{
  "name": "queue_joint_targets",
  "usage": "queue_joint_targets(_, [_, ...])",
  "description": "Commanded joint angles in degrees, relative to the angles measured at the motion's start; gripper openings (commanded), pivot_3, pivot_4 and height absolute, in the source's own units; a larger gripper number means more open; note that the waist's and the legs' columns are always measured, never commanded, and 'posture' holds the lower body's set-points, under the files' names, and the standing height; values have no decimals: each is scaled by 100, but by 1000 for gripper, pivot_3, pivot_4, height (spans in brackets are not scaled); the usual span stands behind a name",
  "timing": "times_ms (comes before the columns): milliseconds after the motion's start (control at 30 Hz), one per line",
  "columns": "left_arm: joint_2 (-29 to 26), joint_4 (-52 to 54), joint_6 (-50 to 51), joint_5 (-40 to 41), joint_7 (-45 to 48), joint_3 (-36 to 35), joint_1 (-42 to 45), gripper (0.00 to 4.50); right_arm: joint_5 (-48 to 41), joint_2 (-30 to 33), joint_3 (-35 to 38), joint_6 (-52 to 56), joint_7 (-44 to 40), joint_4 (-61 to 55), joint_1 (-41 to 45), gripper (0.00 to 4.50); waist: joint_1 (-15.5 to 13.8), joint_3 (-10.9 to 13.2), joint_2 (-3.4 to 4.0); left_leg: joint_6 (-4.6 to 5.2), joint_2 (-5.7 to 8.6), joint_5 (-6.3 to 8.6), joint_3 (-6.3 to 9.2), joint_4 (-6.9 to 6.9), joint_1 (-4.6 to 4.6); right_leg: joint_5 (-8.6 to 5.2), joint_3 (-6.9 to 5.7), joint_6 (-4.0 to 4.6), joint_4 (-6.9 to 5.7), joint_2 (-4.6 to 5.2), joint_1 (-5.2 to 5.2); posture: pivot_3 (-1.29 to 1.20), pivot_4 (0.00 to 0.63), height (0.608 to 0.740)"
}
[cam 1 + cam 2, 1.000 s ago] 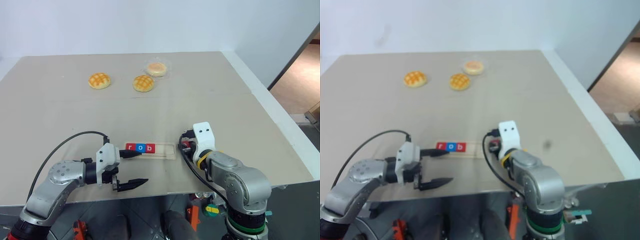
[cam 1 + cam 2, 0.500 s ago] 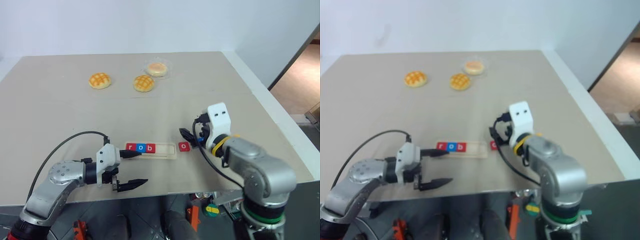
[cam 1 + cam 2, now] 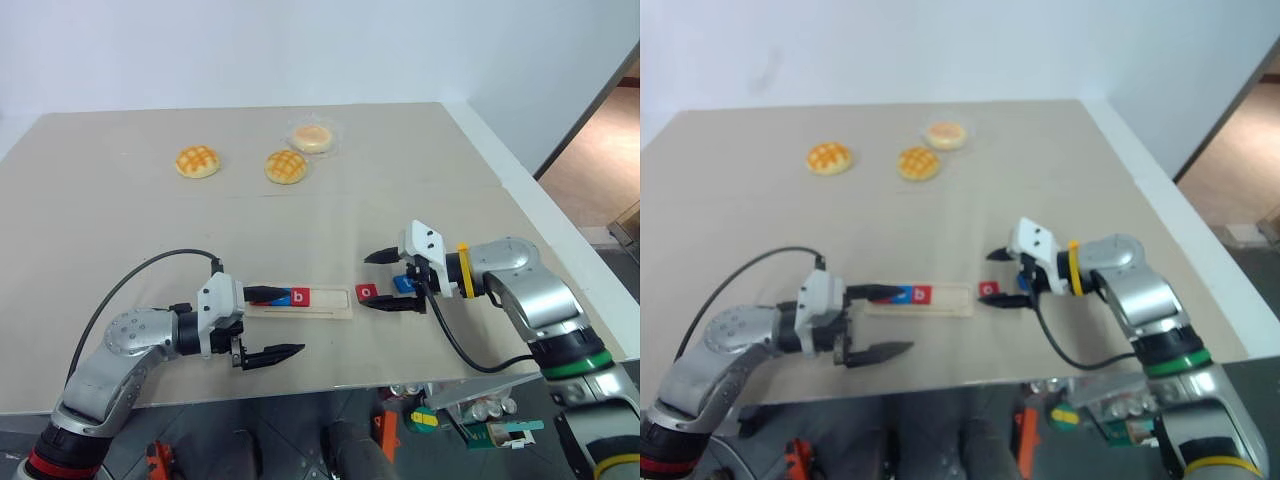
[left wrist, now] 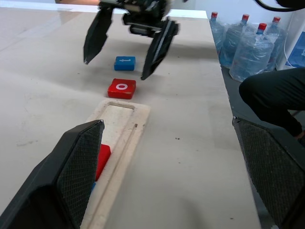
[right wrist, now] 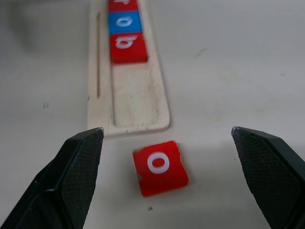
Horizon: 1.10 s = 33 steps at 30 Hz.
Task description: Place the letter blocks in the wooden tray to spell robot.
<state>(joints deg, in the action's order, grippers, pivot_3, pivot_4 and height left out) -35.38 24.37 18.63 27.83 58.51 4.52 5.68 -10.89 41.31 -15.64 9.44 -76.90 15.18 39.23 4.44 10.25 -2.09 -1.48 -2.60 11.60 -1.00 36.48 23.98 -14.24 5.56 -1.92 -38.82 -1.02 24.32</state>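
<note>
The wooden tray point(image 3: 325, 301) lies near the table's front edge, with the letter blocks r, o point(image 5: 125, 22) and b point(image 5: 127, 46) in its left part. A red o block point(image 3: 367, 292) lies loose on the table just off the tray's right end, slightly askew. To its right sits a blue t block point(image 3: 403, 284). My right gripper point(image 3: 371, 281) is open, pointing left, its fingertips on either side of the red o block point(image 5: 159, 167) without touching it. My left gripper point(image 3: 294, 321) is open at the tray's left end, one finger over the r and o blocks.
Two golden buns point(image 3: 197, 161) point(image 3: 286, 166) and a wrapped one point(image 3: 314, 138) sit far back on the table. The front table edge runs just below the tray. A seated person point(image 4: 274, 93) and water bottles point(image 4: 248, 47) are beyond the table's front edge.
My right gripper opened, rose and swung round from pointing down at the tray's right end to pointing left. The red o block now lies loose on the table. The left arm shifted slightly.
</note>
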Motion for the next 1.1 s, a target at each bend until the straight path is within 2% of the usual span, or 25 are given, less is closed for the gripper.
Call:
queue_joint_targets(33, [-80,269,-16,20,-111,-129,-91,4500,74,-111,10,-430,-281,343,160,4455,-6,0,0,0,0,0,0,0,0,0,0,0,0,0,0,0,150,740])
queue_joint_targets(200, [-128,370,-38,-22,-207,-112,-227,4500,121,-302,20,-645,-438,624,94,4455,-11,1,1,-1,2,-1,1,2,-1,0,2,0,-6,4,-1,0,150,740])
queue_joint_targets(233, [-144,383,-37,-22,-222,-106,-244,4500,112,-332,30,-597,-433,622,61,4211,-11,1,1,-1,1,-1,2,4,-3,0,1,0,-7,3,-3,0,150,740])
queue_joint_targets(667, [-202,316,-21,-57,-214,-45,-214,4500,140,-330,136,-133,-170,435,-267,4211,-14,0,2,-4,1,-2,0,8,-12,1,3,2,-17,2,-6,0,150,740])
queue_joint_targets(1100, [-218,229,-7,-85,-164,-21,-157,4500,102,-160,230,461,76,-263,-718,4211,-30,0,1,-4,3,-3,1,8,-29,0,2,1,-17,2,-25,0,150,740])
